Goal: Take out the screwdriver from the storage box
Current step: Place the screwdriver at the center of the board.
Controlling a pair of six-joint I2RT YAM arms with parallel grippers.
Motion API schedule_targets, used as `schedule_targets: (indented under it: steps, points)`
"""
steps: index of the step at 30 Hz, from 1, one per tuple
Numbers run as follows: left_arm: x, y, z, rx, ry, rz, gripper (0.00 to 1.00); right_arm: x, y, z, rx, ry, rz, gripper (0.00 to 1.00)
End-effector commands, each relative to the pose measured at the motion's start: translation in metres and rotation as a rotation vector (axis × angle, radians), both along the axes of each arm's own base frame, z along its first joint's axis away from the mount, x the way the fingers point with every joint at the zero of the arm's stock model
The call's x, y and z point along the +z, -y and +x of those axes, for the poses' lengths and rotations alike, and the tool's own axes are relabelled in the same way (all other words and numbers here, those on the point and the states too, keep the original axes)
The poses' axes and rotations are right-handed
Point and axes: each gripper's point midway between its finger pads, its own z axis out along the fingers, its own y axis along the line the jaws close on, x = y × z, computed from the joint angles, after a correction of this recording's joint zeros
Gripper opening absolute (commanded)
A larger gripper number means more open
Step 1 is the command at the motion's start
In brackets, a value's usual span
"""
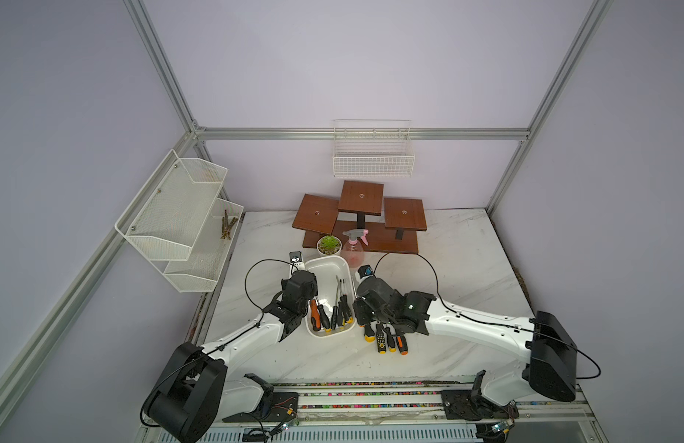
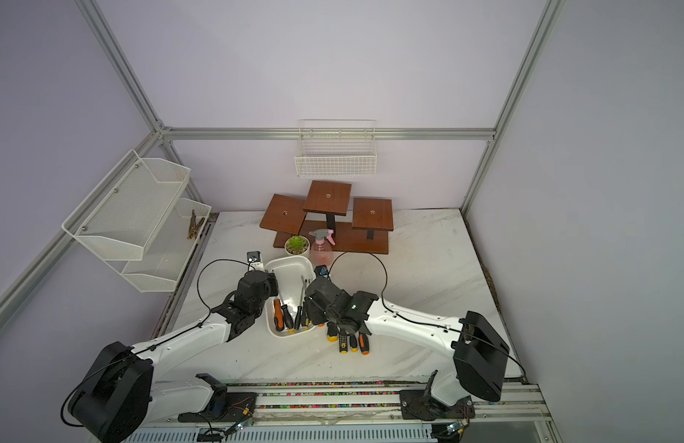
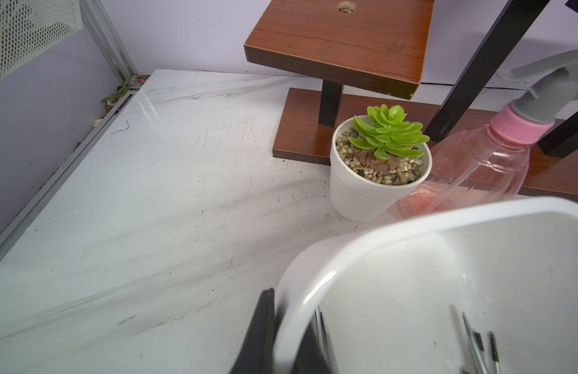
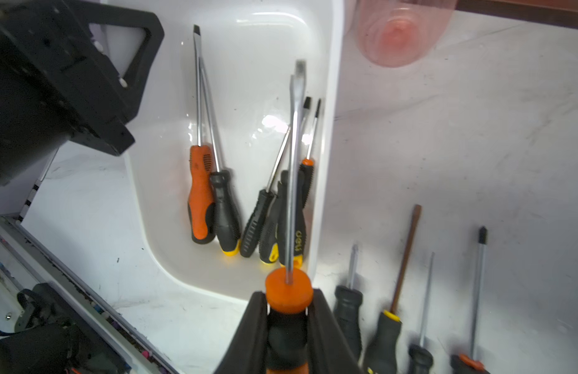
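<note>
Inside storage box (image 4: 329,129), black-yellow screwdriver (image 4: 299,241) marked "deli" on handle.

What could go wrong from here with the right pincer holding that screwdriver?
1. The right pincer grips the orange-collared, black-handled screwdriver, its long shaft near the rim of the white glossy plastic storage box; a swing could catch the rim or the pink plastic spray bottle.
2. Four screwdrivers lie in a row on the white marbled tabletop beside the box; setting down may knock them.
3. The left pincer clamps the box rim; a snag might drag the box.
</note>
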Motion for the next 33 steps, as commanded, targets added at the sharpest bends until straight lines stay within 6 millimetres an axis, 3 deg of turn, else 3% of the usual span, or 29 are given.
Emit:
schedule_targets:
  steps: [1, 7, 16, 24, 33]
  points:
    - [0.025, 0.007, 0.009, -0.012, 0.074, -0.026, 0.0, -0.001, 0.038, -0.01, -0.059, 0.008, -0.08, 0.0]
    - [0.025, 0.007, 0.009, -0.015, 0.073, -0.027, 0.0, -0.008, 0.09, -0.024, -0.154, 0.009, -0.165, 0.0]
    - [0.024, 0.007, 0.009, -0.016, 0.071, -0.025, 0.0, -0.032, 0.132, -0.04, -0.231, -0.038, -0.191, 0.0]
    - [0.024, 0.008, 0.009, -0.019, 0.068, -0.024, 0.0, -0.051, 0.152, -0.041, -0.262, -0.083, -0.205, 0.0]
    - [0.023, 0.009, 0.01, -0.021, 0.066, -0.022, 0.0, -0.072, 0.155, -0.041, -0.252, -0.131, -0.217, 0.0]
